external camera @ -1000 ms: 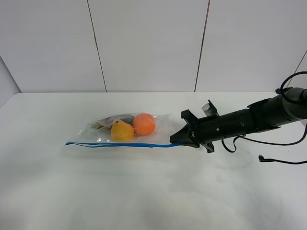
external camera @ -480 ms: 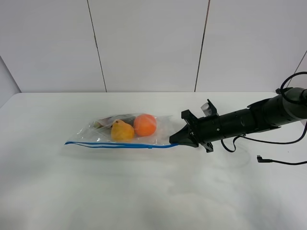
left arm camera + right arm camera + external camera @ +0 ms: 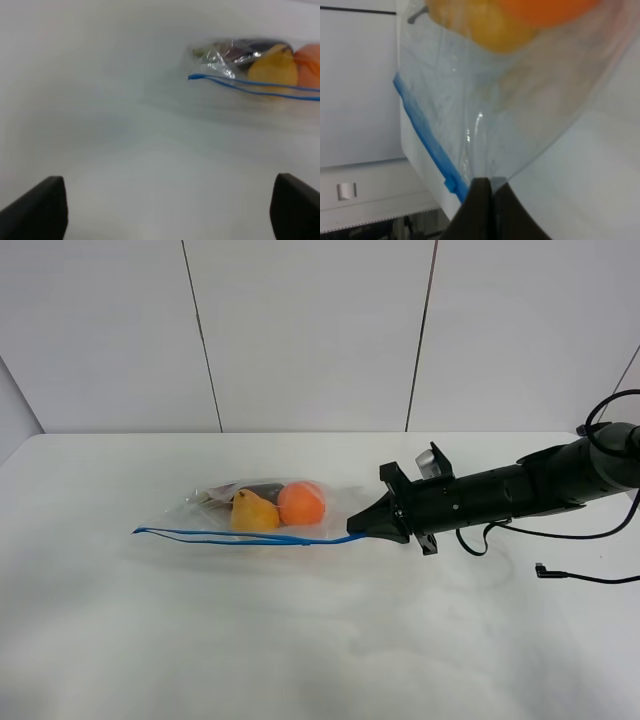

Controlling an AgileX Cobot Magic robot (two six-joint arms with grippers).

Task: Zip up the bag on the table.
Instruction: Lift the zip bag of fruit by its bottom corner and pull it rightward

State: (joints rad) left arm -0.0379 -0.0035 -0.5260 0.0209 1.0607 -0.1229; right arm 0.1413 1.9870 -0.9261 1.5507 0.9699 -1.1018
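Fruit (image 3: 302, 502) shows through bag (image 3: 335, 512) pinched by right tool (image 3: 358, 534).

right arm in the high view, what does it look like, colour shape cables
The right arm is a matte black tube ending in a boxy bracket with a small grey part on top. The right gripper tapers to a black wedge. Black cables loop off the arm. No markings show.

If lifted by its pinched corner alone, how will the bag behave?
The bag is probably floppy: its thin film wrinkles. The orange fruit and yellow fruit would likely roll to the low end. Slick film may slip from the jaws.
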